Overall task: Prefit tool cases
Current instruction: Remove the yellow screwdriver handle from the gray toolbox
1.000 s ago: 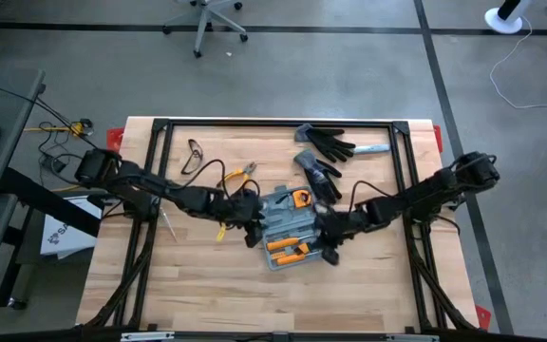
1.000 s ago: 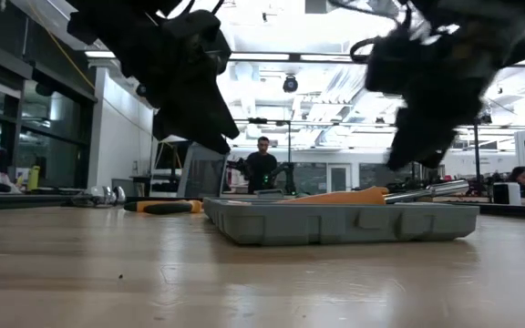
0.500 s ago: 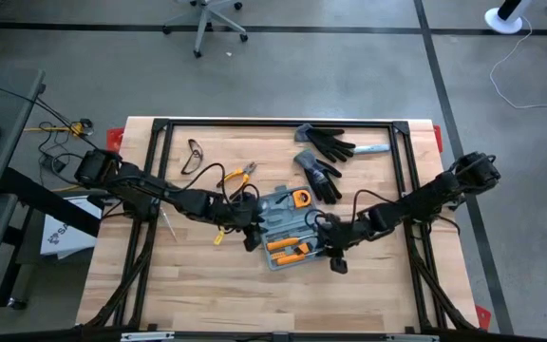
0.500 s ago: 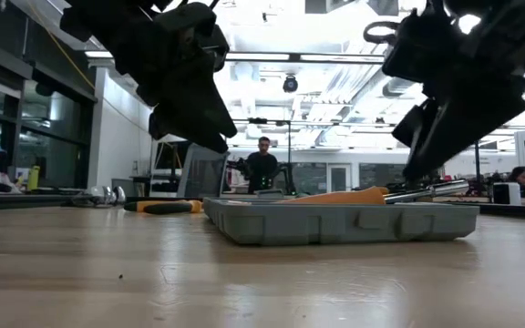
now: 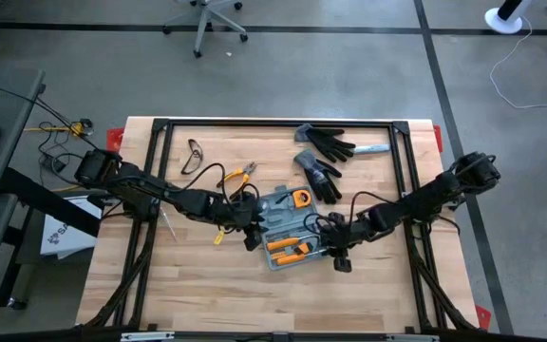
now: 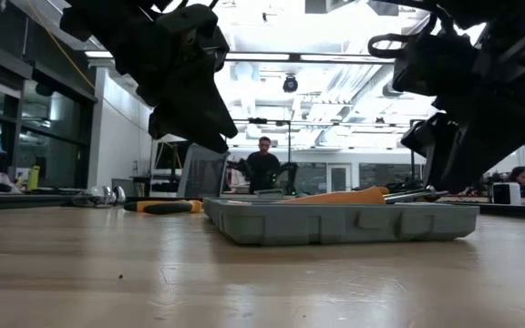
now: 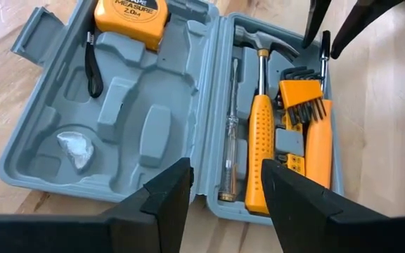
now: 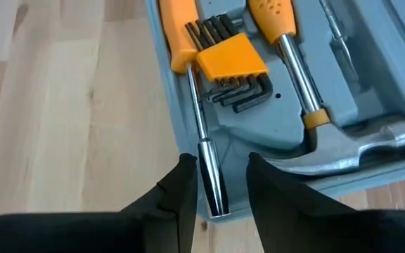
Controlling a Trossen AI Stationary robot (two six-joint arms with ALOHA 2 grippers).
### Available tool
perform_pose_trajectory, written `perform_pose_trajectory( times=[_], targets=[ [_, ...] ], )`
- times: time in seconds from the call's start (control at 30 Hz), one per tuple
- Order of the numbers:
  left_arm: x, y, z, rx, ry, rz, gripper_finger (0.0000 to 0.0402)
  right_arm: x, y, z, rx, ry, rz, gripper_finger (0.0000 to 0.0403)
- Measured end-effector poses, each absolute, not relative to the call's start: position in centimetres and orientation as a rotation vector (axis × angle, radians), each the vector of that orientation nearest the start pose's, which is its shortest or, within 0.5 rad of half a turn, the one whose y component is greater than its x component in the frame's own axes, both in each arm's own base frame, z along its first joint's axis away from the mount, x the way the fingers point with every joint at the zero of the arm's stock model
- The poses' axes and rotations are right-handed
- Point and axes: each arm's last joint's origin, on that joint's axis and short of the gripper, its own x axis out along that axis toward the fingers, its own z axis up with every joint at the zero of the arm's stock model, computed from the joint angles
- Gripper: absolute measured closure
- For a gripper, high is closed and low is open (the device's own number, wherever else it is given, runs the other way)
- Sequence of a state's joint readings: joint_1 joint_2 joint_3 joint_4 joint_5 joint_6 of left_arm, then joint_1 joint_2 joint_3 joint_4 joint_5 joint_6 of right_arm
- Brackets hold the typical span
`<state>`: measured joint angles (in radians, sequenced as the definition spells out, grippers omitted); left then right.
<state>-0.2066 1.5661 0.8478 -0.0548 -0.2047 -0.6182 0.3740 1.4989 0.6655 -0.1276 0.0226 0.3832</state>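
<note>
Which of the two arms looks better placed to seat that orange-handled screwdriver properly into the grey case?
Probably the right. The right gripper hangs open directly over the screwdriver's metal tip at the tool case's edge. The left gripper, also open, hovers at the case's opposite end.

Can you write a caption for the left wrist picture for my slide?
Left pincer hangs open over the open grey tool case, with tape measure and hammer inside.

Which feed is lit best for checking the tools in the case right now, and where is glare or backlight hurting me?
Low view: ceiling lights behind turn both arms into silhouettes, and the tool case shows only edge-on. Right wrist view: even light, one bright glint on the hammer head. Left wrist view: best lit, only soft shadows in the case's empty recesses.
</note>
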Motion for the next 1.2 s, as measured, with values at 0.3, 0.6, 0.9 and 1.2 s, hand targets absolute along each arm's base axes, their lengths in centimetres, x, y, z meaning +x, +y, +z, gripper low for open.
perform_pose_trajectory(
  times=[0.3,0.6,0.9,1.2],
  targets=[
    [30.6,-5.8,18.4,-0.428,0.732,0.232,0.0237,25.9,10.2,12.7,0.224,1.001,0.134,0.0291],
    [30.3,-6.2,18.2,-0.426,0.767,0.225,0.0237,26.3,10.4,12.5,0.383,0.983,0.072,0.0382],
    [30.1,-6.1,18.0,-0.416,0.797,0.235,0.0237,26.7,11.5,15.3,0.535,0.814,0.127,0.0383],
    [29.8,-6.6,17.8,-0.414,0.820,0.226,0.0237,25.4,9.4,19.0,0.525,0.652,-0.199,0.0383]
  ],
)
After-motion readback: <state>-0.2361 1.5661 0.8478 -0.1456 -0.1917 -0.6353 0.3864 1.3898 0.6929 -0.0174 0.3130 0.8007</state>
